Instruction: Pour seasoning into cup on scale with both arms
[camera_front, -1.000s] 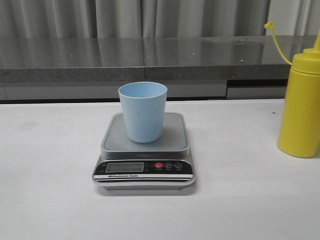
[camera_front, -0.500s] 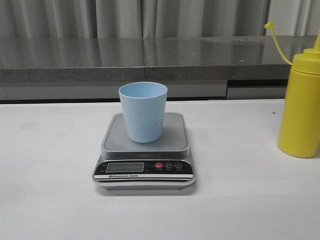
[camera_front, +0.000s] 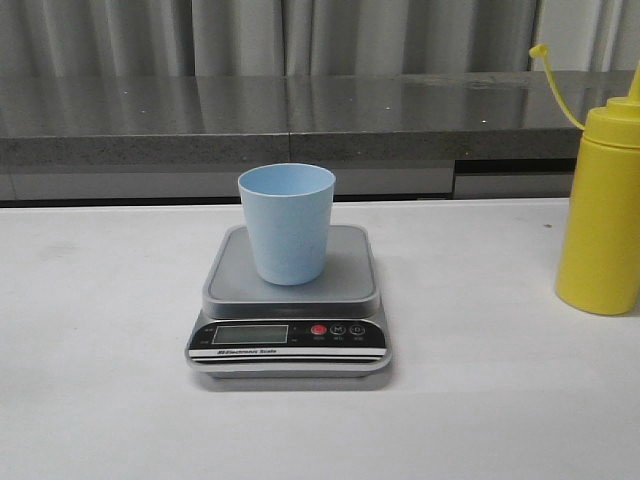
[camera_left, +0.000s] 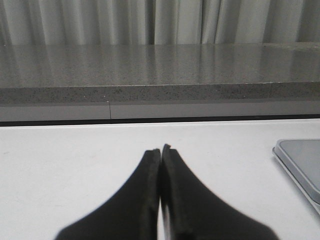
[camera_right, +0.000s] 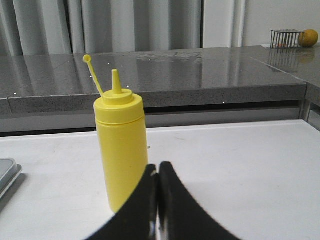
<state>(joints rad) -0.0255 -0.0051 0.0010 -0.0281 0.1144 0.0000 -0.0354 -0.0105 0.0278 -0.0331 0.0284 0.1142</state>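
Seasoning (camera_right: 121, 150) stands upright just beyond the right gripper (camera_right: 158, 172) — jaws pressed together.

All you can see of your robot is its two end effectors, one in each wrist view. The left end effector (camera_left: 160, 150) is matt black, two broad fingers tapering in smooth curves to pointed tips, one tip slightly notched. The right end effector (camera_right: 158, 166) looks the same: plain black, curved, pointed, without visible markings, screws or cables.
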